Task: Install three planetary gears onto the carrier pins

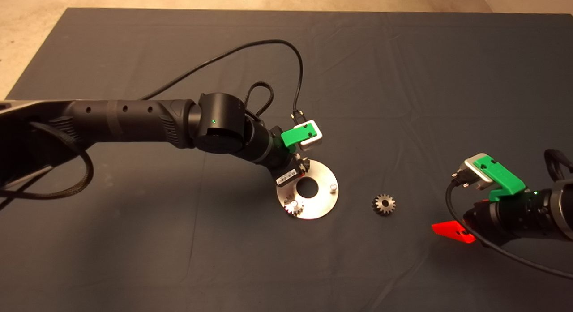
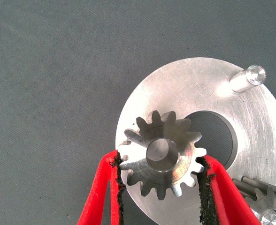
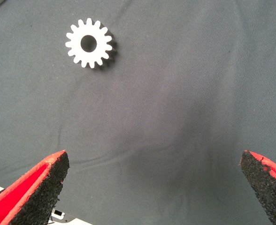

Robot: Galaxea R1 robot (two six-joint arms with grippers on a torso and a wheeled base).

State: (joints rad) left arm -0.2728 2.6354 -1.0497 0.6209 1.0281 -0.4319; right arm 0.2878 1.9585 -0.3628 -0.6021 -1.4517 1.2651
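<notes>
Counting three gears (image 2: pixel 162 159): one gripped, one pinned, one loose.

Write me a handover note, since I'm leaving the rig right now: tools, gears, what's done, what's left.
Left tool: shut on a gear, over a pin on the carrier plate.
Right tool: open, waiting at the mat's right side.
Done: one gear sits on its pin.
Left: seat the held gear; then put the loose gear, lying on the mat right of the plate, on the bare pin.
</notes>
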